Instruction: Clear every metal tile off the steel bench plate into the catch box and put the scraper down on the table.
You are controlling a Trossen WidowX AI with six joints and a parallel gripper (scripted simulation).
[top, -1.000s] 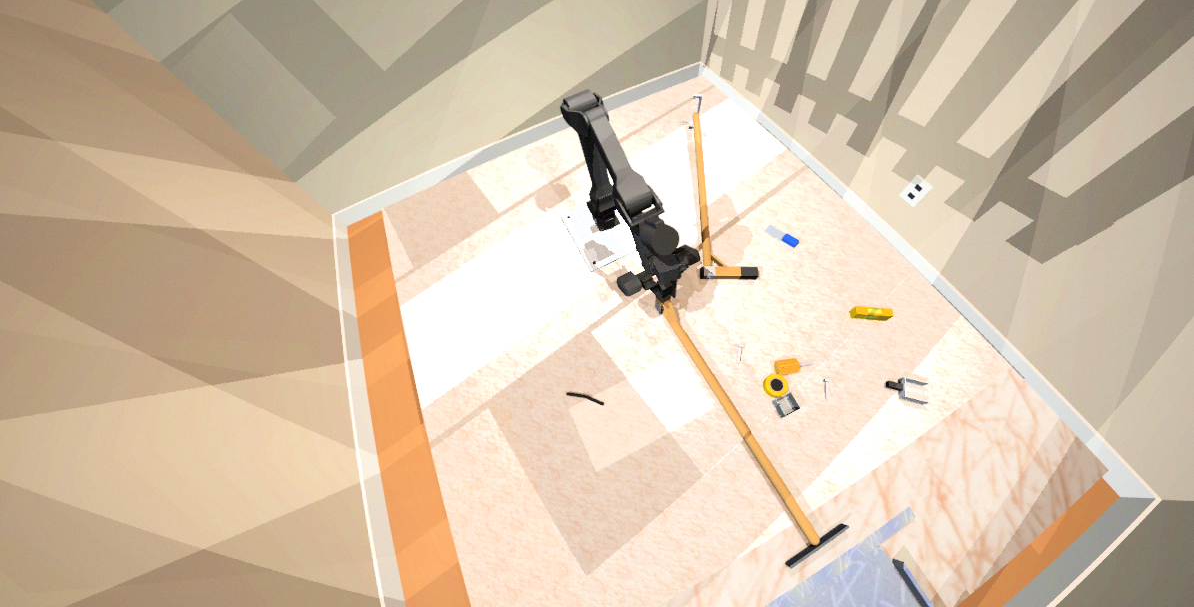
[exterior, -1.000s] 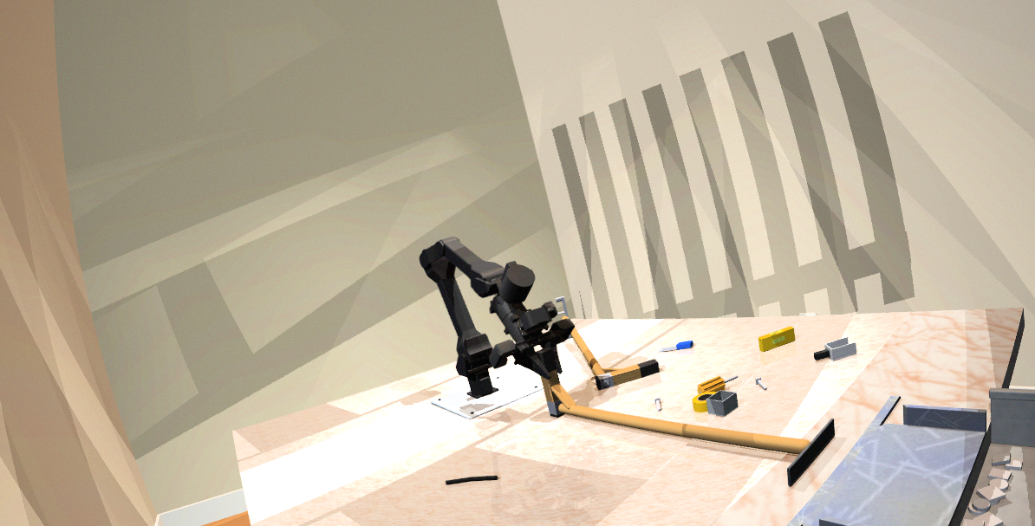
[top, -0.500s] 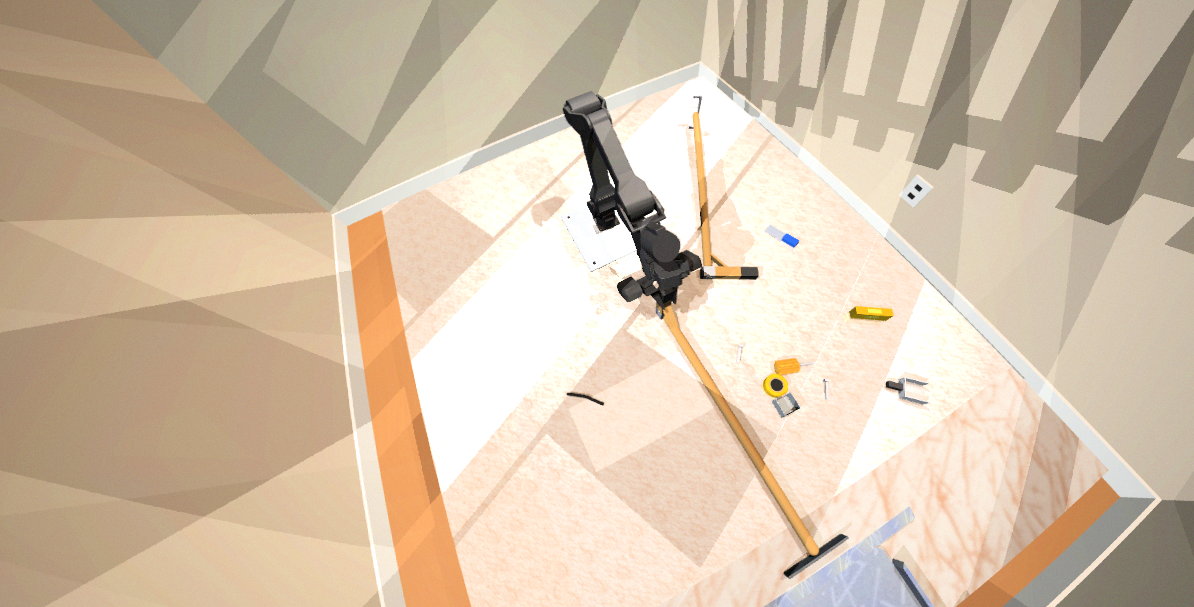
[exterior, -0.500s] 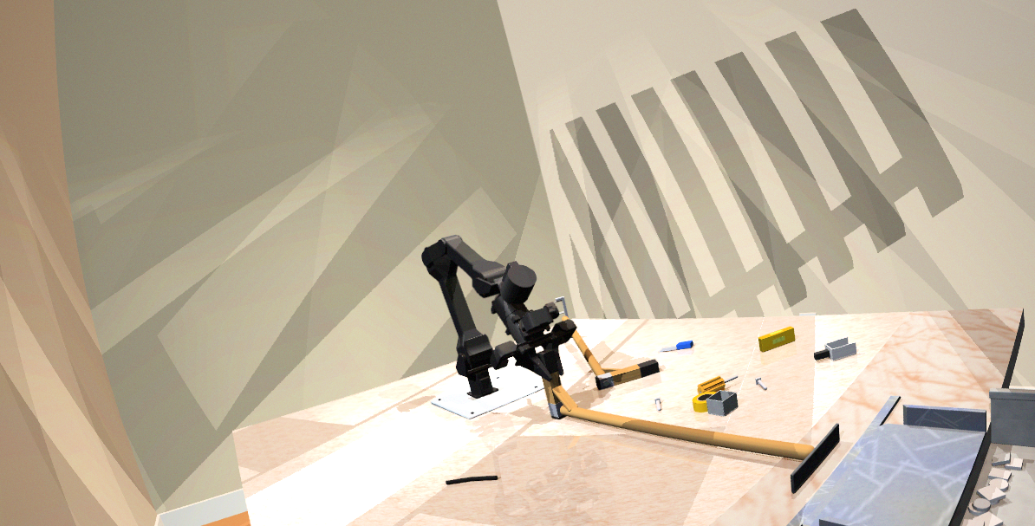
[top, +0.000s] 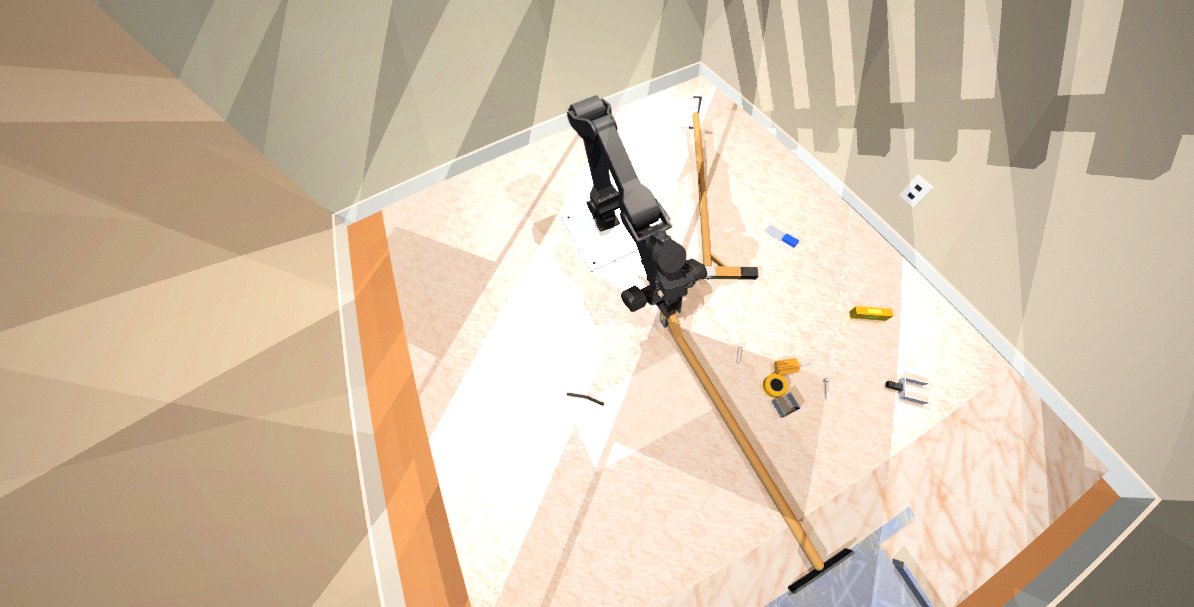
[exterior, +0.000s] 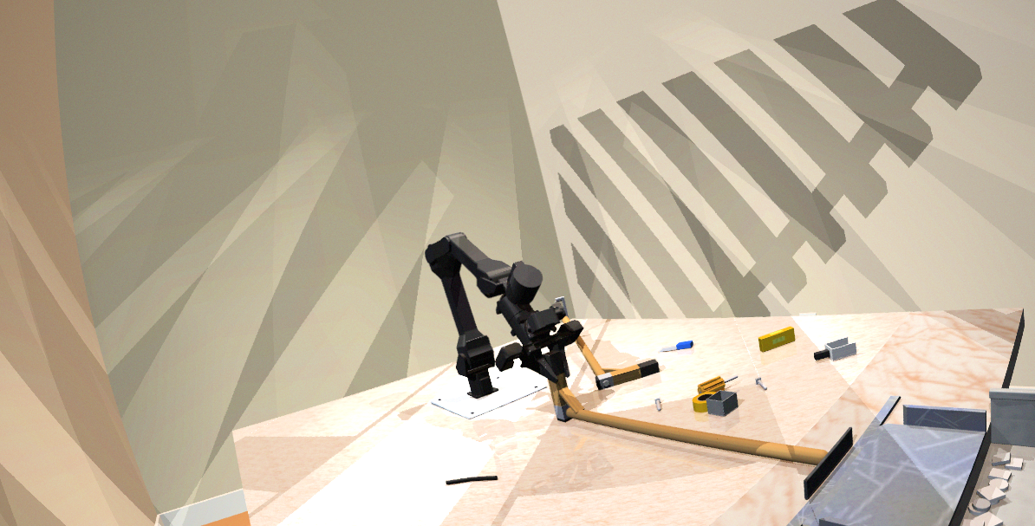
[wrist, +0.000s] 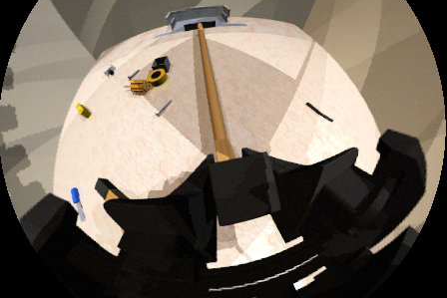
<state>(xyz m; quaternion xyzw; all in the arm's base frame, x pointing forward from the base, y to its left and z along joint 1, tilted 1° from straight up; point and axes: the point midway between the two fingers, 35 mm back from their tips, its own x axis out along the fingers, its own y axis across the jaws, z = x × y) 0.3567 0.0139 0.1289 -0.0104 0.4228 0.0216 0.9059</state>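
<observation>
My gripper (top: 670, 312) (exterior: 557, 376) (wrist: 227, 155) is shut on the wooden grip of the long scraper (top: 735, 427) (exterior: 695, 438) (wrist: 210, 88). The scraper's shaft runs away from me, and its black blade (top: 797, 584) (exterior: 818, 477) is at the near edge of the steel bench plate (top: 852, 590) (exterior: 912, 464). I cannot tell if the blade touches it. No tile shows on the visible part of the plate; its front part is cut off. The catch box (exterior: 1013, 417) (wrist: 200, 14) stands at the far end, with several metal tiles (exterior: 998, 495) in it.
A shorter wooden-handled tool (top: 701, 185) (exterior: 629, 375) lies beside the arm. A yellow tape ring (top: 775, 384), a small grey box (exterior: 722, 403), an orange screwdriver (top: 787, 366) and a yellow level (top: 871, 313) lie left of the shaft. A black strip (top: 584, 398) (exterior: 471, 479) lies right.
</observation>
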